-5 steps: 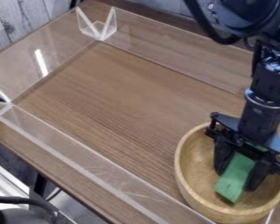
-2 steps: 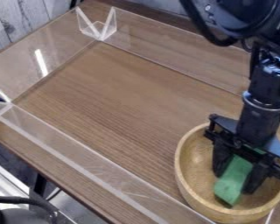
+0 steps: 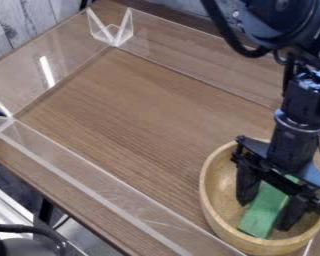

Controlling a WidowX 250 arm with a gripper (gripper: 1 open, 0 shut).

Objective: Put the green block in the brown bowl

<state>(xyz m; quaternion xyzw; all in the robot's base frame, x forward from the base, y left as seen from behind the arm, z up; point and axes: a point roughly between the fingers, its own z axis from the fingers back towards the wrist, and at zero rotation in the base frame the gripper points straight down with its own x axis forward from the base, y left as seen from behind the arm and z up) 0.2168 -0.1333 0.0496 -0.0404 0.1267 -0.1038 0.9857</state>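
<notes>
The gripper (image 3: 268, 196) points down into the brown bowl (image 3: 210, 190), its dark fingers spread apart and neither one seen to be clamped on anything. The green block (image 3: 263, 212) lies inside the bowl, directly under the gripper and partly between its fingers, with its upper end hidden by the dark finger parts (whether a finger still brushes its side, I cannot tell). The block's lower end shows plainly past the fingertips, slanting toward the near part of the bowl. The bowl's rim rings the fingers, and its pale wooden inside shows on the picture's left of them and below them; the far side of the rim is partly covered by the gripper. Above the gripper, the black and blue-grey arm (image 3: 302, 108) rises along the picture's right edge. Out to the picture's left of the gripper stretches the brown wooden table (image 3: 136, 105), well apart from the fingers over most of its surface. A clear strip (image 3: 112, 192) runs slantwise along the table's near side, past the bowl, and a clear angular piece (image 3: 111, 30) stands at the far edge, well away from the gripper.
</notes>
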